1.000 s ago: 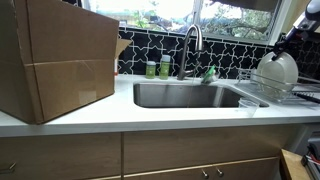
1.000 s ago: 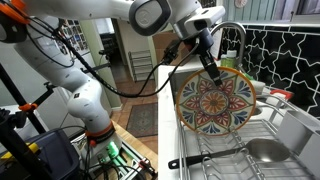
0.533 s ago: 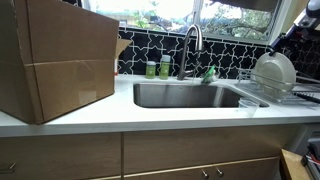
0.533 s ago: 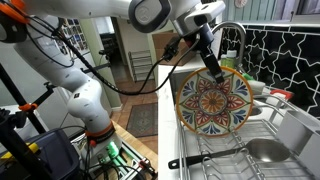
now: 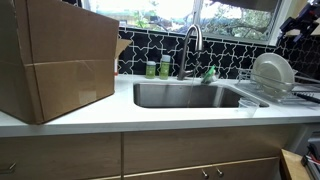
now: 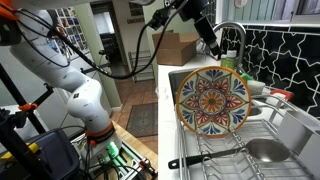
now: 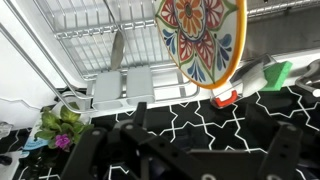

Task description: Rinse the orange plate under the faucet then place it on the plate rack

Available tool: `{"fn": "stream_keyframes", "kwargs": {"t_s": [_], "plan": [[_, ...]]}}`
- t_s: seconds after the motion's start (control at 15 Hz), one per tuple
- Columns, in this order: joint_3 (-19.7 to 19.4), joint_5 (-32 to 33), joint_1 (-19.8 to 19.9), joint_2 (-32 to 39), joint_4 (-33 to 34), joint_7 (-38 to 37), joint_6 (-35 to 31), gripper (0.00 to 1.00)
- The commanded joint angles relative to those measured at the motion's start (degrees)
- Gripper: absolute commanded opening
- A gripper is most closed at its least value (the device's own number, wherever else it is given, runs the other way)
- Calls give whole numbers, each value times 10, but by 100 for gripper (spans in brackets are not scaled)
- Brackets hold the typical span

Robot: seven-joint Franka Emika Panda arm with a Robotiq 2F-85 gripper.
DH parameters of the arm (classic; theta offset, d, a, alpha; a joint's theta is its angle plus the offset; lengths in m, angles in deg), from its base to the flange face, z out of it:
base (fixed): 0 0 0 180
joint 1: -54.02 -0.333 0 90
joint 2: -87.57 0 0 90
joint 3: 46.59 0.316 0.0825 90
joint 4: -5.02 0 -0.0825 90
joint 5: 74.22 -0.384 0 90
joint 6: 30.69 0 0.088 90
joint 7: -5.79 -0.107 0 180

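In the low chrome wire plate rack point(image 6: 225, 158) beside the sink, the round dinner plate point(image 6: 212, 98) stood on its edge, its flat disc upright. Its painted floral face was turned toward the camera in an exterior view, while its pale back point(image 5: 272, 70) faced the steel sink basin point(image 5: 185, 95). In my wrist view the plate point(image 7: 203, 40) sat among the rack's rods, its painted face toward me.

The black Robotiq gripper point(image 6: 212, 48) hung high above the rack, clear of the plate. From the wrist view I read its dark fingers point(image 7: 88, 150) as spread apart with nothing between them, though they were blurred.

The tall brushed-steel gooseneck faucet point(image 5: 192, 42) rose behind the basin, two green bottles point(image 5: 157, 68) beside its base. A large brown cardboard box point(image 5: 55, 55) sat on the white countertop point(image 5: 100, 118), with a black tiled backsplash point(image 5: 230, 50) behind and wooden cabinet fronts point(image 5: 180, 155) below.
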Motion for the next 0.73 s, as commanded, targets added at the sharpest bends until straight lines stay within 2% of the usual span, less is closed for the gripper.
{"fn": "stream_keyframes", "kwargs": {"t_s": [0.0,0.2,0.33,0.4,0.67], "plan": [[44,43,32,-6,46,-81,70,100],[81,93,49,-1,86,-140,119,100],[96,114,49,1,102,-172,125,100],[78,96,34,-8,87,-142,109,100],[90,108,36,-6,97,-164,111,100]]}}
